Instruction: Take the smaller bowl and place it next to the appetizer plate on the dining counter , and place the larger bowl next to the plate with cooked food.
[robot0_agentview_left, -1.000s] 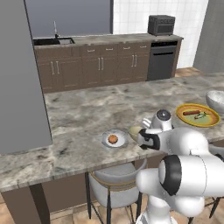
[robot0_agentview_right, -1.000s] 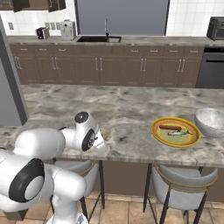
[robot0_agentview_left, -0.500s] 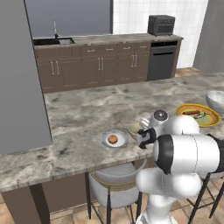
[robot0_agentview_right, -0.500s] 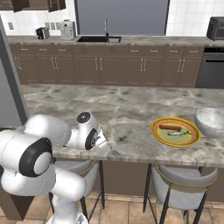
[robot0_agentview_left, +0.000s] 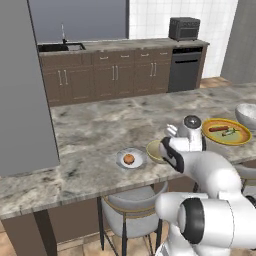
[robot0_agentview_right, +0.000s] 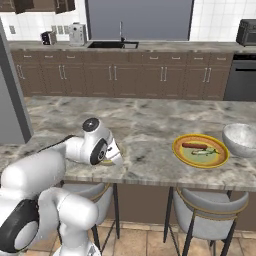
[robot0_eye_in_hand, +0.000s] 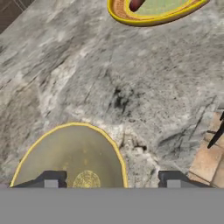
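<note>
Brown base cabinets (robot0_agentview_left: 115, 75), sink (robot0_agentview_right: 112, 45), dark dishwasher (robot0_agentview_left: 184, 69), white tiled wall (robot0_agentview_left: 155, 17), grey-cushioned stools (robot0_agentview_right: 210, 210)

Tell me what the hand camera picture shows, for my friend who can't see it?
A small yellowish bowl sits on a grey stone counter, right below the robot's open gripper. One finger is over the bowl, one beside it. A yellow plate with food peeks in at the top.

Under my end effector (robot0_eye_in_hand: 112, 180), the smaller bowl (robot0_eye_in_hand: 72, 157): olive-tan inside, bright yellow rim. Around it, the bench (robot0_eye_in_hand: 109, 74): grey-brown marbled stone with dark veins. Just beside my end effector, the appetizer plate (robot0_agentview_left: 131, 158): pale grey-white, carrying an orange-brown morsel. Further off, the plate with cooked food (robot0_agentview_right: 200, 150): yellow-orange rim, greenish centre, reddish-brown piece. Beyond it, the larger bowl (robot0_agentview_right: 241, 139): grey-white mottled.
</note>
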